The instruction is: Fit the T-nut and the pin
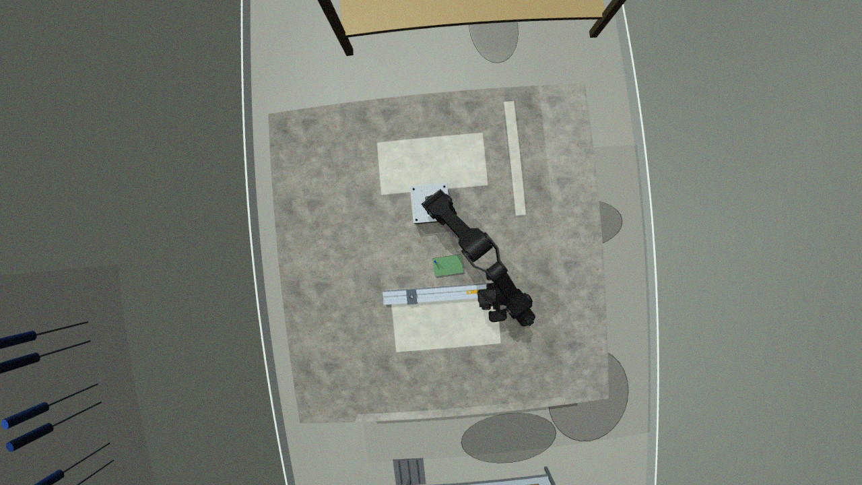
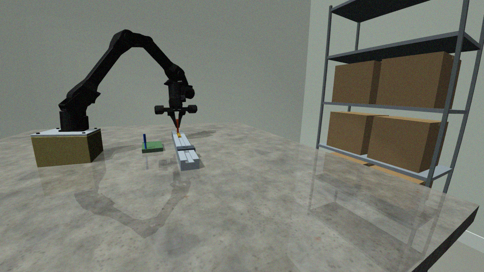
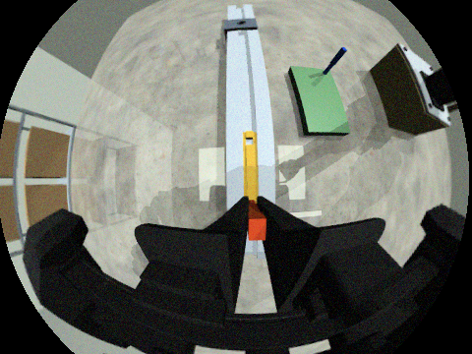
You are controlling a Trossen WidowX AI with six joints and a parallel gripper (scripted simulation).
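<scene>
Now the claw [image 2: 177, 126] [image 3: 252, 201], nearly closed, grips the handle [image 2: 177, 123] [image 3: 257, 228]; seating the nut [image 1: 471, 292] [image 2: 179, 135] [image 3: 251, 167] seems underway, then likely sliding toward twelve o'clock in the wrist view

From here I see an open lane above the slotted aluminum rail [image 1: 440, 294] [image 2: 184, 155] [image 3: 241, 84], running from the gripper [image 2: 177, 126] [image 3: 252, 201] as far as the dark bracket [image 1: 411, 296] [image 2: 186, 147] [image 3: 235, 25], which straddles the rail and blocks the way. The green tray [image 1: 448, 266] [image 2: 154, 146] [image 3: 322, 105] sits off to one side (its blue pin [image 2: 145, 140] [image 3: 335, 60] sticks up), with open tabletop between tray and rail.
</scene>
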